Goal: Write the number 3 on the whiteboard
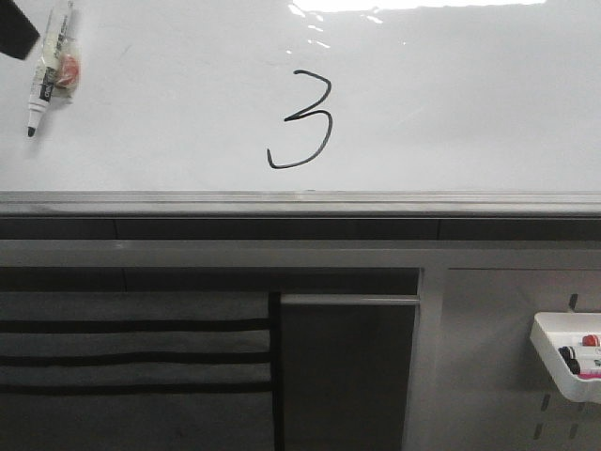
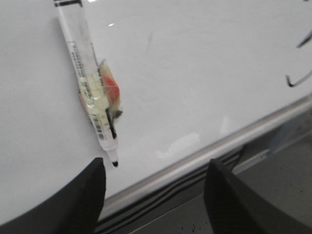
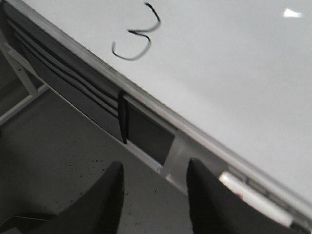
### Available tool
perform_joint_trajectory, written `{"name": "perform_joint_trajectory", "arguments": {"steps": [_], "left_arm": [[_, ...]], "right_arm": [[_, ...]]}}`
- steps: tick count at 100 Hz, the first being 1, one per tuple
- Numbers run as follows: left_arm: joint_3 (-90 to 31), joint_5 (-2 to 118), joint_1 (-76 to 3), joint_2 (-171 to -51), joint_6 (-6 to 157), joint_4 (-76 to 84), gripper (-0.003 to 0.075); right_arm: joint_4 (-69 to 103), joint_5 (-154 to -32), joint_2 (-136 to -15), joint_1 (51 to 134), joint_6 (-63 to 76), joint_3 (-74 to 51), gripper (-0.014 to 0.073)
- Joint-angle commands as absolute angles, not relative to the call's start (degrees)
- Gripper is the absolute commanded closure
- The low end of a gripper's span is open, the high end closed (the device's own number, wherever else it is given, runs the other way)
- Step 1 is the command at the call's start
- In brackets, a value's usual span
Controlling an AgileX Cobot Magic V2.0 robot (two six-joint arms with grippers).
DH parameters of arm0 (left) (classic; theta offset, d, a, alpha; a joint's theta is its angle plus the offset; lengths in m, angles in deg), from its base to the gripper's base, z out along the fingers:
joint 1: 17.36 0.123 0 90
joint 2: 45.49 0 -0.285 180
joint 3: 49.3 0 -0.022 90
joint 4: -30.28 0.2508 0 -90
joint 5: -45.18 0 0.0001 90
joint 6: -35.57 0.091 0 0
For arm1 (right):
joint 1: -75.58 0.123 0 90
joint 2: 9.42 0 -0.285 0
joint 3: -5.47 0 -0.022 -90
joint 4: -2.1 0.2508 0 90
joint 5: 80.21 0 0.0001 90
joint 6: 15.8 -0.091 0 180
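Note:
The whiteboard point(image 1: 451, 113) fills the upper half of the front view. The number 3 point(image 1: 307, 116) is drawn on it in thin black line, just above the grey rail point(image 1: 300, 202). It also shows in the right wrist view point(image 3: 130, 58). A clear-bodied black marker point(image 1: 47, 70) with an orange-red blob taped to it rests on the board at the far left, tip down. My left gripper point(image 2: 157, 165) is open and empty, its fingers just below the marker point(image 2: 90, 83) tip and apart from it. My right gripper point(image 3: 155, 165) is open and empty over a grey surface below the board.
Grey panels with black slots point(image 1: 131, 357) stand below the rail. A white tray point(image 1: 568, 362) holding markers hangs at the lower right. A black part of the left arm point(image 1: 14, 33) shows at the top left corner.

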State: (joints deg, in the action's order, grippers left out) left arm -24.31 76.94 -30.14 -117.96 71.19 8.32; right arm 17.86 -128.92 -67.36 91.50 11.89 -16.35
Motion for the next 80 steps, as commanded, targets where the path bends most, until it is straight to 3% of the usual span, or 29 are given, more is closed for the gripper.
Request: {"name": "perform_joint_trajectory", "arguments": {"steps": [1, 8, 18, 32, 48, 60, 80], "left_arm": [[-26.39, 82.49, -30.40, -110.89, 70.57, 8.24, 0.0312], [-26.39, 87.86, -30.40, -106.20, 69.51, 8.40, 0.0320], [-26.39, 91.59, -30.40, -100.00, 66.49, 9.59, 0.0366], [-23.66, 90.04, -30.40, -91.25, 58.40, 14.67, 0.0519], [-17.91, 83.31, -30.40, -83.79, 54.60, 15.67, 0.0741], [-14.01, 76.60, -30.40, -81.13, 53.82, 13.93, 0.0739], [-10.57, 76.48, -30.40, -81.18, 53.10, 9.86, 0.0739]], "right_arm": [[12.85, -133.22, -64.48, 88.87, 1.39, -13.91, 0.0328], [8.12, -138.14, -62.51, 87.14, -5.63, -13.68, 0.0354], [2.94, -143.16, -59.71, 85.59, -15.17, -13.68, 0.0459], [2.10, -142.59, -54.47, 85.59, -18.11, -15.17, 0.0669], [2.10, -131.48, -47.60, 85.59, -19.04, -19.66, 0.0660], [2.10, -126.02, -44.47, 85.59, -19.04, -22.80, 0.0660], [2.10, -127.58, -44.00, 85.59, -19.04, -23.54, 0.0660]]}}
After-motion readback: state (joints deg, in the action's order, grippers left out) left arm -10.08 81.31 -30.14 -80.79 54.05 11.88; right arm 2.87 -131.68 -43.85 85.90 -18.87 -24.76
